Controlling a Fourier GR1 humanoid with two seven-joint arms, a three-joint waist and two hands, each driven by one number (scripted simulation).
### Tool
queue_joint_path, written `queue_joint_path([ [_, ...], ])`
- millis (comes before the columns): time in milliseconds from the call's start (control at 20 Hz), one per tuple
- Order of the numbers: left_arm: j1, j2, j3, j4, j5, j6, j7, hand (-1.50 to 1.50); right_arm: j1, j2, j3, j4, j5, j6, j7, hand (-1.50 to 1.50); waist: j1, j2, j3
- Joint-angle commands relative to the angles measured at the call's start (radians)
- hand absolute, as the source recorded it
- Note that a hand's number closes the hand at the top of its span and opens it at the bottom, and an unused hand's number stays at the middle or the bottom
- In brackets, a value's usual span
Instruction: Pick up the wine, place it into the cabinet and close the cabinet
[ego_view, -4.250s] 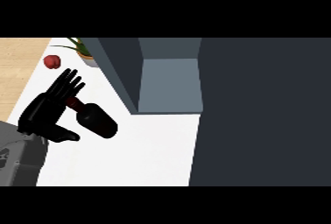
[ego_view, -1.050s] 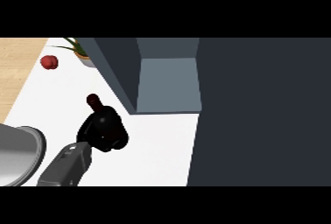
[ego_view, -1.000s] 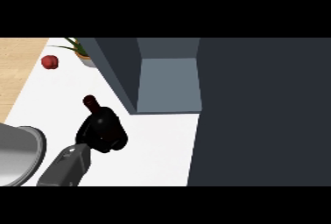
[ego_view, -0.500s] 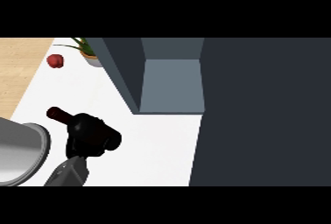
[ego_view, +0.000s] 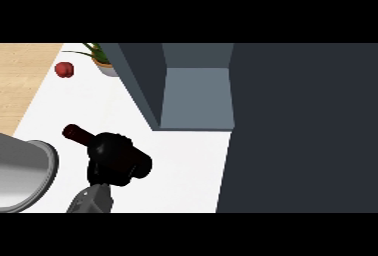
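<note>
On the white counter (ego_view: 184, 150) you are seeing a red apple (ego_view: 65, 69) and a potted plant (ego_view: 100, 56) sitting far back left, with a grey bowl (ego_view: 26, 172) just beside the arm. Ahead, the cabinet (ego_view: 196, 97) is standing open, its shelf showing nothing inside. Your hand (ego_view: 116, 164) is curling its fingers round the wine (ego_view: 77, 134), whose dark red neck is sticking out tilted up-left.

- The left hand (ego_view: 117, 162) has its fingers curled round the wine (ego_view: 76, 134); the bottle's dark red neck sticks out up and to the left.
- The cabinet (ego_view: 196, 95) stands open along the table's (ego_view: 96, 107) far edge, its door (ego_view: 303, 130) dark at right.
- A red apple (ego_view: 65, 69) and a potted plant (ego_view: 100, 57) sit near the far left corner.
- A metal bowl (ego_view: 22, 175) sits at the left edge.
</note>
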Motion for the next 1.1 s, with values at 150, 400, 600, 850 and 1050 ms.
queue_joint_path([
  [150,0.126,-0.025,-0.31,-0.278,0.148,0.177,0.088,1.5,-0.012,-0.001,-0.013,-0.051,-0.086,-0.002,0.051,-1.5,-0.005,0.001,-0.001],
  [400,0.19,-0.026,-0.49,-0.477,0.234,0.364,0.165,1.5,0.068,0.048,0.079,-0.065,0.02,-0.006,-0.008,-1.5,-0.009,0.003,-0.001],
  [600,0.228,-0.026,-0.554,-0.608,0.248,0.495,0.246,1.5,0.024,0.011,-0.034,-0.004,-0.077,0.022,-0.032,-1.5,-0.007,0.004,-0.001],
  [850,0.147,-0.026,-0.665,-0.541,0.367,0.63,0.175,1.5,0.122,0.044,0.052,-0.027,-0.011,0.041,-0.093,-1.5,-0.013,0.005,-0.001],
  [1050,0.176,-0.026,-0.641,-0.468,0.373,0.568,0.127,1.5,0.014,-0.03,-0.092,-0.003,-0.152,0.054,-0.015,-1.5,-0.01,0.006,-0.001],
])
